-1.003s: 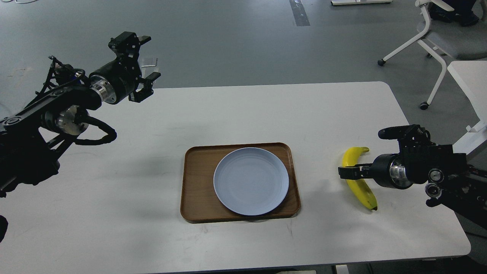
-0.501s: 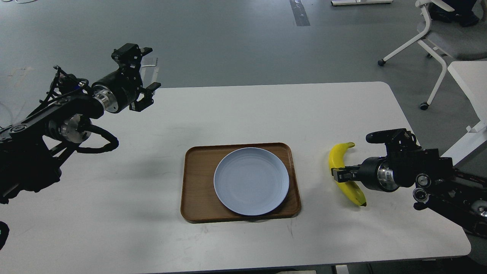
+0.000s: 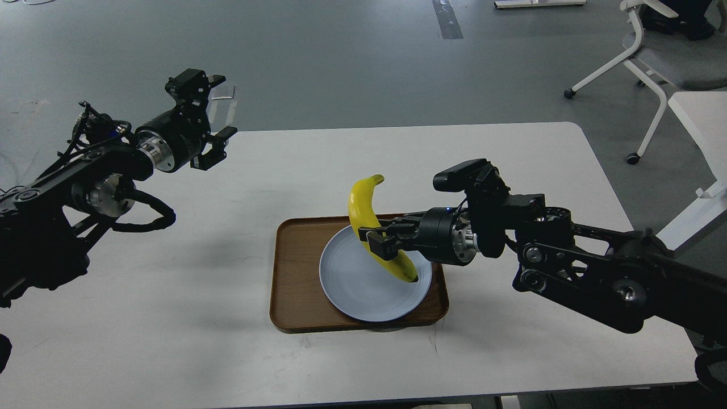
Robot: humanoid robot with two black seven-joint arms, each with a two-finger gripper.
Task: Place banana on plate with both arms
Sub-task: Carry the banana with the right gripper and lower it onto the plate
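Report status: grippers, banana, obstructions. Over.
Right gripper shut on banana, held over plate. Left gripper empty, jaws open. Nothing in the way.

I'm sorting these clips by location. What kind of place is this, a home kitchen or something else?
Probably a lab or office, not a kitchen: a plain white table on a bare grey floor, a wheeled office chair behind it, and no kitchen fittings in view.

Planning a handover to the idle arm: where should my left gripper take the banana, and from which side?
Probably the upper half, below the stem. The right gripper is clamped on the middle of the banana, which stands tilted over the plate. The left gripper could come in from the left, where that half is unobstructed.
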